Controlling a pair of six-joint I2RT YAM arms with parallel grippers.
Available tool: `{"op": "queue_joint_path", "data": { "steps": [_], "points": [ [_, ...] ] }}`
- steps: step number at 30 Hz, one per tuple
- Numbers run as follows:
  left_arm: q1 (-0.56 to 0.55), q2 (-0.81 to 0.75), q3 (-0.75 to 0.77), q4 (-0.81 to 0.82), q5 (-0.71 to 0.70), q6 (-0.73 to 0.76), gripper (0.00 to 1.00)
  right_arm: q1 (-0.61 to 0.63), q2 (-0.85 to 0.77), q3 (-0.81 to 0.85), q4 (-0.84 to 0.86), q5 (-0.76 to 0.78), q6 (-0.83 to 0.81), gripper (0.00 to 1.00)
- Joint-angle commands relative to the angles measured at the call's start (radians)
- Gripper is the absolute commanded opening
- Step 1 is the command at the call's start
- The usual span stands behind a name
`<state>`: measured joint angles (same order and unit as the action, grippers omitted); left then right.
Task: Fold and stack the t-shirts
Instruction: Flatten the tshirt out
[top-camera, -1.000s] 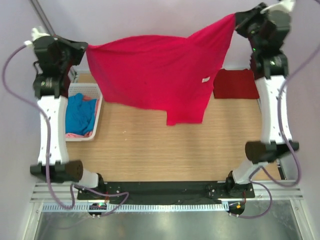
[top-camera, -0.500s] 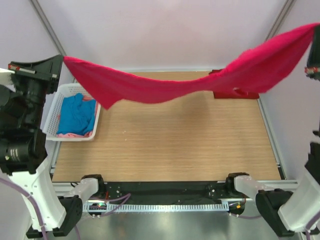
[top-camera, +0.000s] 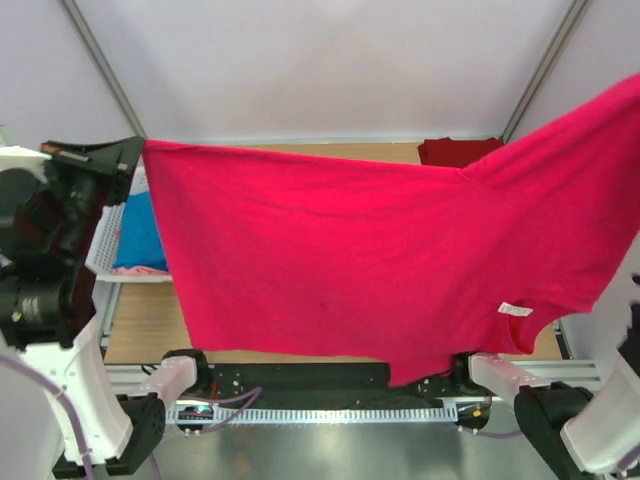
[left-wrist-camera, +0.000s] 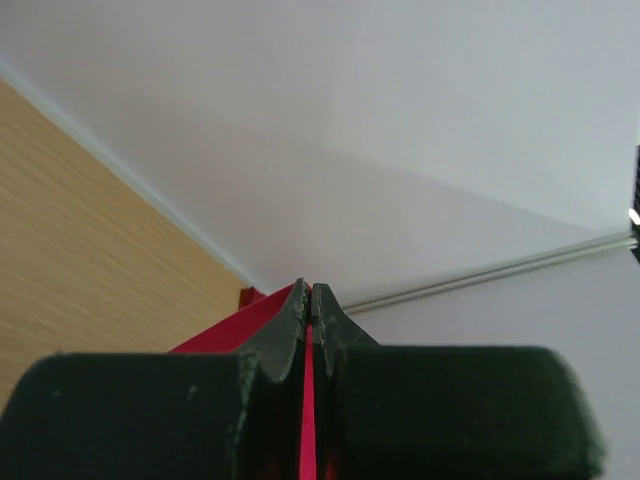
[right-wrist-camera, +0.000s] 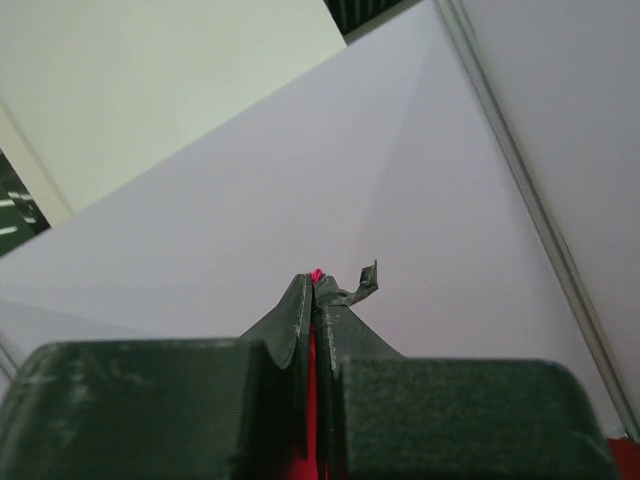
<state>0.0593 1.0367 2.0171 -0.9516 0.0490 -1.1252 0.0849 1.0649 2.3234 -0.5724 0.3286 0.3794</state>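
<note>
Bright pinkish-red t-shirt (top-camera: 380, 260) is held spread in the air as one wide sheet, stretched between the two arms above the table (top-camera: 140, 335) and hiding most of it; the lower hem hangs towards the near edge. Left gripper (left-wrist-camera: 310, 303) is seen clamped tight on the shirt's upper left corner, with a sliver of red cloth pinched between the jaws. Right gripper (right-wrist-camera: 316, 285) is likewise closed on a thin edge of red cloth. It lies outside the overhead view, where the shirt runs off the right border.

The cloth is judged light, soft and limp. It sags between the holds and is best taken at corners or hems, pinched flat.

White lattice basket (top-camera: 105, 250) sits at the table's left, partly behind the shirt. A blue t-shirt (top-camera: 140, 235) and a strip of pale pink cloth (top-camera: 135, 270) are seen inside it. Darker red t-shirt (top-camera: 455, 150) lies at the far right corner, where the hanging cloth could be dragged across it. White label (top-camera: 515, 310) is noted near the lower right hem
</note>
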Motion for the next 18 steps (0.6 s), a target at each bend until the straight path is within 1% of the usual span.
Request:
{"op": "queue_joint_path", "data": {
  "steps": [1,2,3,4,6,8,9,11,12,13,14,15,16,17,18],
  "points": [
    [0.004,0.059,-0.165,0.026,0.015,0.024,0.0,0.007,0.133,-0.12,0.066,-0.087,-0.05,0.01],
    [0.004,0.057,-0.217,0.089,-0.004,0.031,0.0,0.009,0.136,-0.166,0.092,-0.103,-0.051,0.01],
    [0.004,0.06,-0.263,0.123,-0.018,0.05,0.0,0.006,0.142,-0.267,0.126,-0.12,-0.059,0.01],
    [0.004,0.068,-0.347,0.16,-0.029,0.065,0.0,0.006,0.156,-0.316,0.193,-0.135,-0.063,0.01],
    [0.004,0.12,-0.409,0.246,-0.041,0.102,0.0,0.006,0.178,-0.43,0.256,-0.164,-0.079,0.01],
    [0.002,0.17,-0.474,0.305,-0.037,0.119,0.0,0.003,0.239,-0.481,0.339,-0.203,-0.089,0.01],
    [0.002,0.216,-0.492,0.397,-0.025,0.14,0.0,0.001,0.268,-0.521,0.367,-0.213,-0.094,0.01],
    [0.004,0.262,-0.547,0.509,-0.035,0.143,0.0,-0.01,0.341,-0.558,0.451,-0.247,-0.091,0.01],
    [0.004,0.284,-0.555,0.564,-0.041,0.148,0.0,-0.014,0.369,-0.587,0.483,-0.267,-0.086,0.01],
    [0.002,0.354,-0.549,0.623,-0.043,0.163,0.0,-0.017,0.395,-0.595,0.534,-0.281,-0.076,0.01],
    [0.002,0.391,-0.531,0.637,-0.037,0.174,0.0,-0.023,0.432,-0.596,0.554,-0.298,-0.071,0.01],
    [0.002,0.439,-0.49,0.654,-0.028,0.188,0.0,-0.027,0.493,-0.592,0.566,-0.354,-0.066,0.01],
    [0.004,0.516,-0.46,0.68,-0.011,0.217,0.0,-0.027,0.53,-0.587,0.625,-0.367,-0.062,0.01],
    [0.005,0.558,-0.437,0.695,-0.006,0.226,0.0,-0.027,0.558,-0.582,0.647,-0.378,-0.05,0.01],
    [0.004,0.595,-0.395,0.708,-0.006,0.235,0.0,-0.028,0.62,-0.573,0.673,-0.388,-0.045,0.01]
  ]
}}
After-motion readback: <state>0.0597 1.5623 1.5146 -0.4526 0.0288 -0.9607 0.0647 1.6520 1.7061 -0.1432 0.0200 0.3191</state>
